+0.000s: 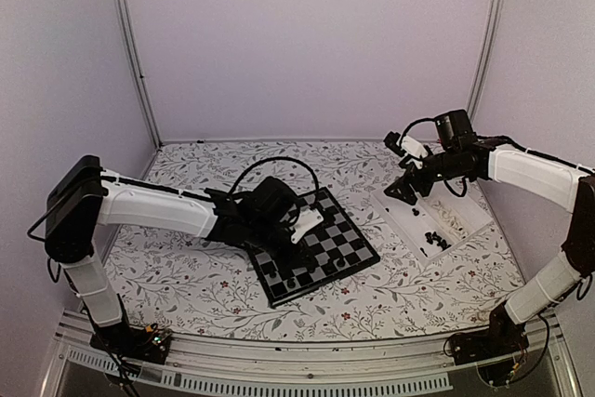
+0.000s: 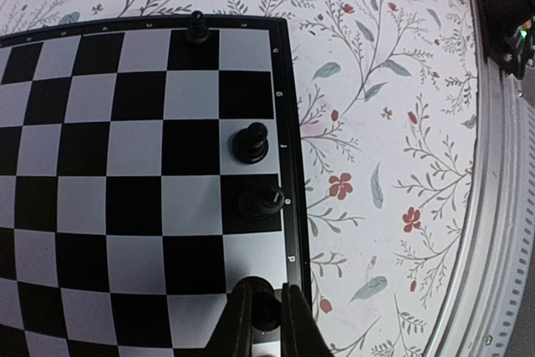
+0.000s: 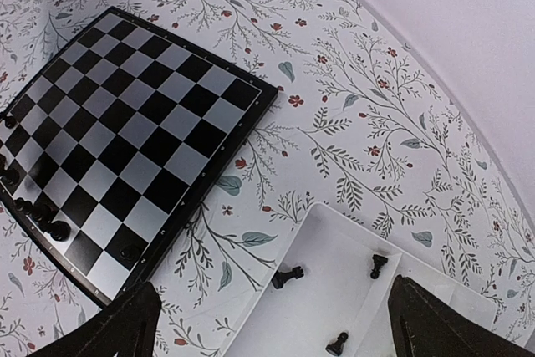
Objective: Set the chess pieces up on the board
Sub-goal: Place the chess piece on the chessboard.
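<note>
Black and grey checks fill the board (image 1: 346,241), which lies on a flowered cloth (image 1: 200,278). The tiny markings along the board's dark border are too small to read. At one edge row of the board, the left claw (image 2: 267,293) is clamped on a black chess piece (image 2: 266,313). Three more black pieces (image 2: 250,141) stand along that same edge. Right of the board, the right claw (image 3: 272,290) hangs with its fingers wide apart over a white tray (image 3: 334,236) holding loose pieces (image 3: 287,276).
</note>
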